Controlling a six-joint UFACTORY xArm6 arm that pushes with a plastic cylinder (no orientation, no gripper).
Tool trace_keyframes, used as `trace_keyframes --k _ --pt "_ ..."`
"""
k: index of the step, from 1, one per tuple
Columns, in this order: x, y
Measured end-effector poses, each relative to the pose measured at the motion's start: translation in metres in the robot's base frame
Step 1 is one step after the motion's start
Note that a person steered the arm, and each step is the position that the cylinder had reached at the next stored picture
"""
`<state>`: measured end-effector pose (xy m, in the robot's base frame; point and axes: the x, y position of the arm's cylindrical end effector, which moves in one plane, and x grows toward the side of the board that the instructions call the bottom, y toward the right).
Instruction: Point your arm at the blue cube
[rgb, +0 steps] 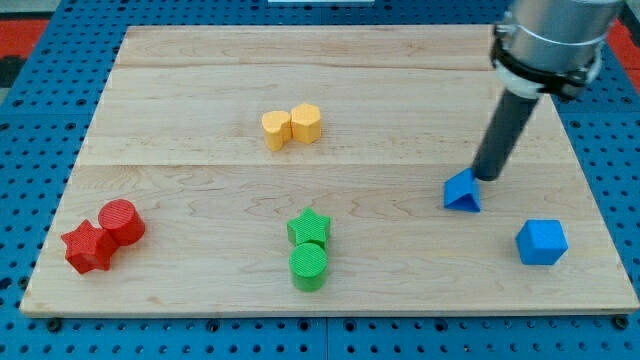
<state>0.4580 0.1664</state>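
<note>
The blue cube (541, 242) sits near the view's bottom right on the wooden board (200, 170). A blue triangular block (462, 190) lies up and to the left of it. My tip (484, 178) is at the upper right edge of the blue triangular block, touching or almost touching it. The tip is apart from the blue cube, up and to its left. The dark rod rises from the tip to the grey arm at the view's top right.
Two yellow blocks (292, 126) stand together at the upper middle. A green star (309, 227) touches a green cylinder (309, 267) at the bottom middle. A red cylinder (121, 220) and a red star (88, 247) sit at the bottom left.
</note>
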Motion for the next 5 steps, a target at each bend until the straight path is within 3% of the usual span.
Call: trace_keyframes --k 2,5 --pt "0.005 -0.014" --pt "0.056 0.053"
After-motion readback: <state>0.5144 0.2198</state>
